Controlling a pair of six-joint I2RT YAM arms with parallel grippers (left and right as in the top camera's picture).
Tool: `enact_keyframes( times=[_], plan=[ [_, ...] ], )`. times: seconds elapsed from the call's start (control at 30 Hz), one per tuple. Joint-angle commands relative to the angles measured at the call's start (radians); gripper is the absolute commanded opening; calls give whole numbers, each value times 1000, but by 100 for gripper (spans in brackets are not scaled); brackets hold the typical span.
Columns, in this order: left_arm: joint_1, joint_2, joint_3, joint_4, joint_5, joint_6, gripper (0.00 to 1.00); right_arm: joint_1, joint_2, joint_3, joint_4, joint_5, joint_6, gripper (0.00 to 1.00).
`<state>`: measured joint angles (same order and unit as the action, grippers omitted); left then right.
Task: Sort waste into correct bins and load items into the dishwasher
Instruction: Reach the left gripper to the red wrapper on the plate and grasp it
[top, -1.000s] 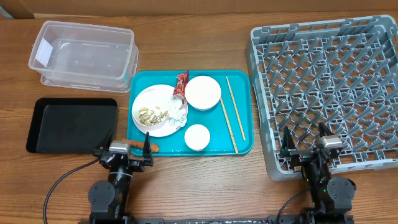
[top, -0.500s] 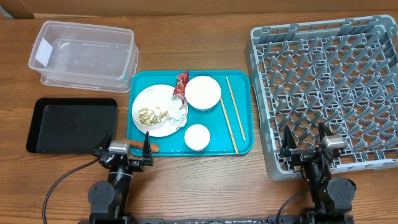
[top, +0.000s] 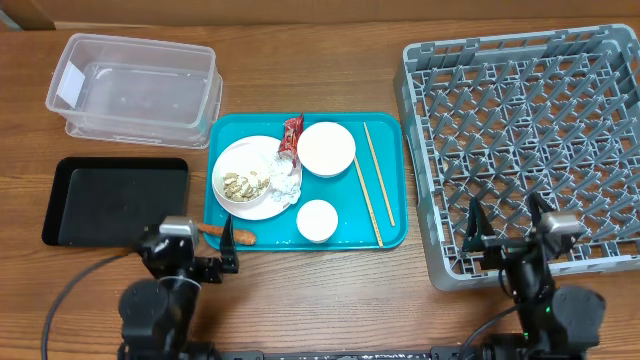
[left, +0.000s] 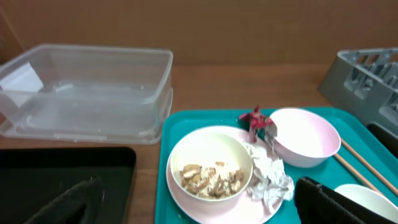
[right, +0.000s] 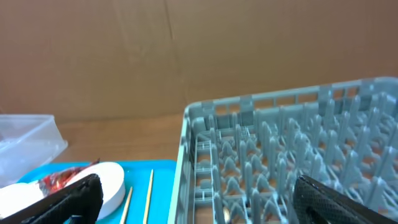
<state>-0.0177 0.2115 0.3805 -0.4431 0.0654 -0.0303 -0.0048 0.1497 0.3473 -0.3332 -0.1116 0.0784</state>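
Note:
On the teal tray (top: 390, 235) a white plate (top: 262, 208) carries a bowl of beige food scraps and rice (top: 243, 183), with the crumpled tissue (top: 288, 186) beside it. The red wrapper (top: 291, 134) leans on an empty white bowl (top: 326, 148). The small cup (top: 317, 220) and chopsticks (top: 376, 190) also lie on the tray. A carrot piece (top: 216, 230) lies on the tray's front left. My left gripper (top: 191, 252) is open and empty just behind the carrot. My right gripper (top: 507, 232) is open and empty over the front edge of the grey dish rack (top: 530, 110).
The clear tub (top: 130, 85) stands at the back left and the black tray (top: 115, 200) in front of it. The left wrist view shows the tub (left: 87, 87), scraps bowl (left: 210, 168), tissue (left: 268, 179) and wrapper (left: 256, 119). The right wrist view shows the rack (right: 280, 155) and chopsticks (right: 149, 193).
My left arm has risen a little. My right arm has shifted right along the rack's front edge. Both grippers stay open.

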Motion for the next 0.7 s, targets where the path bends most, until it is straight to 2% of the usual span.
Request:
enact_keyframes(
  times=[0.0, 0.17, 0.37, 0.47, 0.57, 0.67],
  plan=[
    [5, 146, 151, -79, -7, -19, 100, 5, 124, 125, -77, 6, 5, 100],
    [5, 384, 385, -283, 16, -18, 100, 5, 333, 285, -243, 6, 5, 100],
    [5, 660, 666, -612, 97, -18, 100, 5, 593, 478, -490, 6, 5, 100],
    [5, 747, 750, -726, 96, -18, 100, 5, 704, 558, -582, 6, 4, 100],
    [5, 811, 780, -760, 97, -18, 100, 5, 794, 614, -639, 6, 5, 100],
    [5, 856, 780, -702, 98, -20, 100, 5, 838, 629, -646, -4, 5, 100]
  ],
)
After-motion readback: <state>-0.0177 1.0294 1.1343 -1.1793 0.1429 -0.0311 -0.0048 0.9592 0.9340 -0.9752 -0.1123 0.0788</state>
